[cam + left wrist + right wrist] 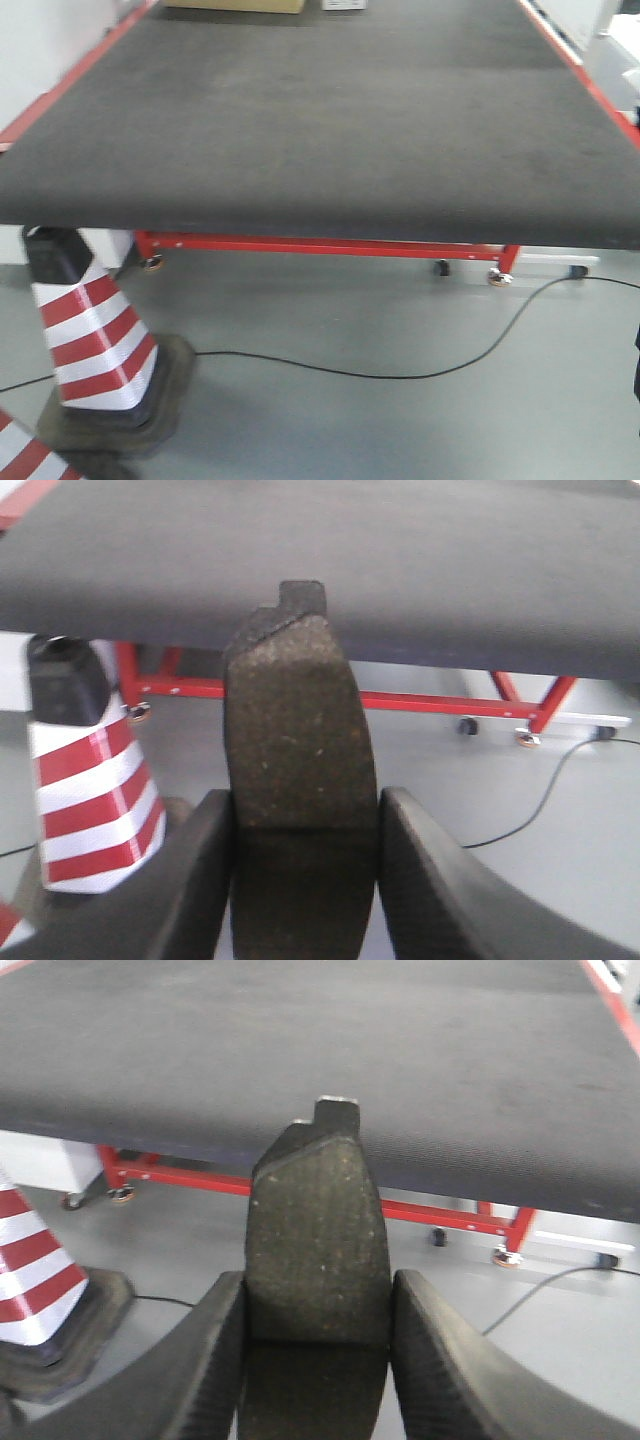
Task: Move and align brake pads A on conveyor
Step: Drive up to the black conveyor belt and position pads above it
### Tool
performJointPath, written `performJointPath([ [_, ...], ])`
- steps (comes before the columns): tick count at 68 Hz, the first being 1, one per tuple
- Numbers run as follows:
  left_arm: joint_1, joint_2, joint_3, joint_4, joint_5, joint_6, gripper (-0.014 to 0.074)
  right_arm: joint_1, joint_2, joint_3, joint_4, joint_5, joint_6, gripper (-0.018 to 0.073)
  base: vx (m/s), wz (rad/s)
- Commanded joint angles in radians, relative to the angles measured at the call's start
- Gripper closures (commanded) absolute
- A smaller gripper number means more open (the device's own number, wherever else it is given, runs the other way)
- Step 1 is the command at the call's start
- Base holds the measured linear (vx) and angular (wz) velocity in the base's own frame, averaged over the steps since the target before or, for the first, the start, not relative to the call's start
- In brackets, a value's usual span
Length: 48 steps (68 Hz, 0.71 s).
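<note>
Two pads held upright: left gripper [305, 815] clamped on left pad [295, 720], right gripper [318, 1295] clamped on right pad [318, 1220]. Both hang short of conveyor [320, 130] edge, over floor [400, 420].

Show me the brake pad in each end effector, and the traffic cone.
left brake pad [298, 730], left wrist view, rough face.
right brake pad [318, 1230], right wrist view, rough face.
traffic cone [90, 340], front view, striped side.

Grey floor [350, 430], red-and-white striped cone [95, 340], black cable [400, 376], red frame [320, 245].
</note>
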Motion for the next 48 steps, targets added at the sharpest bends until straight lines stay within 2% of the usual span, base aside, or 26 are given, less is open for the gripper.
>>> performJointPath([
  [1, -0.003, 0.002, -0.028, -0.007, -0.091, -0.010, 0.0602, -0.004, 0.003, -0.029, -0.012, -0.099, -0.005, 0.0566, 0.10, -0.38],
  [27, -0.003, 0.002, -0.028, -0.007, -0.091, -0.010, 0.0602, -0.004, 0.003, -0.029, -0.012, -0.099, -0.005, 0.0566, 0.11, -0.16],
  [48, -0.003, 0.002, -0.028, -0.007, -0.091, -0.010, 0.0602, -0.004, 0.003, -0.029, -0.012, -0.099, -0.005, 0.0566, 0.26, -0.02],
])
